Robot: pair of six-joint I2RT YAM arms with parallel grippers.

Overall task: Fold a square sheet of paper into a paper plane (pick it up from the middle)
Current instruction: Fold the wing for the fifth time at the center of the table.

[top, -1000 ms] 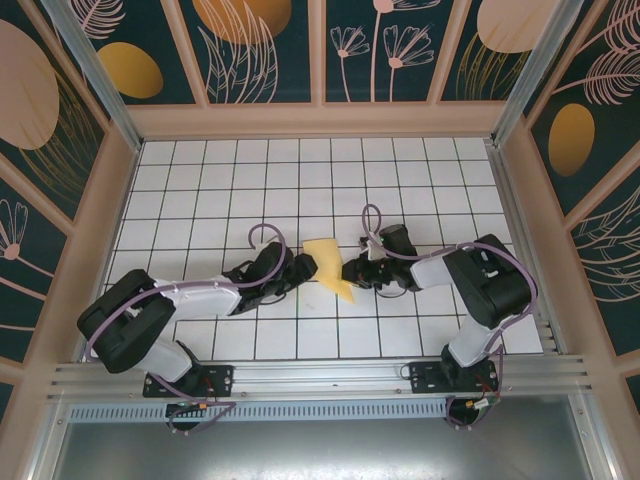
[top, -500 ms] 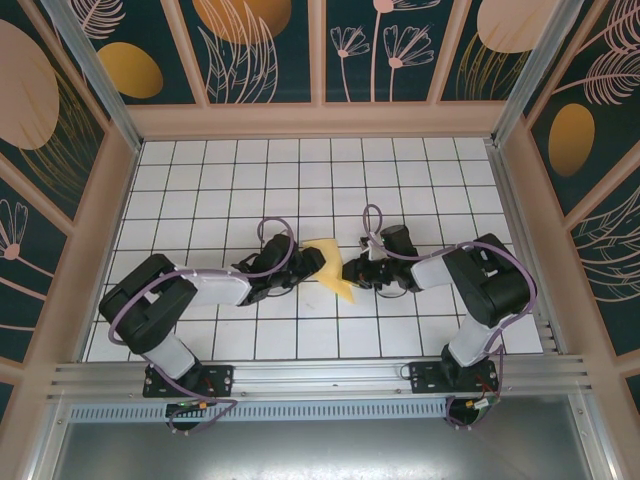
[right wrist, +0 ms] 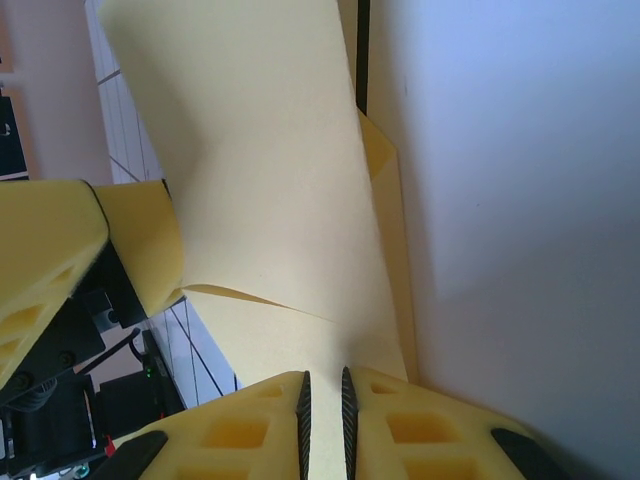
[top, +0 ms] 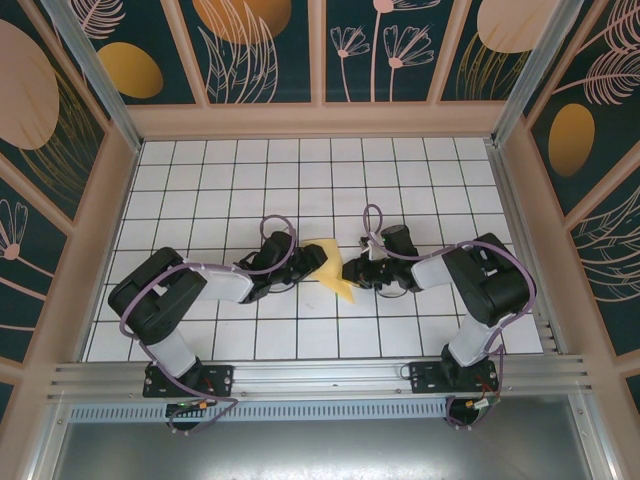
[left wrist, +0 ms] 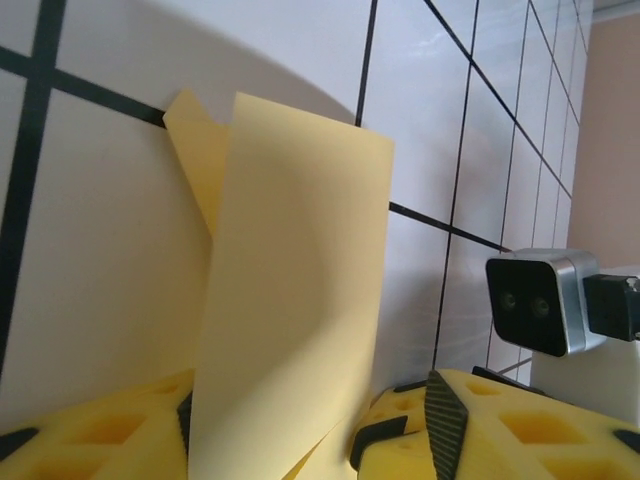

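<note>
in the overhead view the two arm bases (top: 190,380) sit near the bottom edge, and both arms reach up to meet just below the frame's middle. there the right end effector (top: 352,272) is closed on the square sheet of paper (top: 333,275). its wrist view shows the yellow fingers (right wrist: 250,420) at the bottom edge almost together, with the folded sheet running down into the slit between them. the left end effector (top: 312,262) lies on the sheet's left side. in its own wrist view the yellow fingers (left wrist: 100,430) stand apart at the bottom corners, open, with the sheet rising between them, one folded flap in front of a narrower layer. the sheet is partly folded and sits between the two end effectors on the white gridded table (top: 200,170). beyond it, dark wall panels (top: 260,50) with plant patterns line the top of the frame.
</note>
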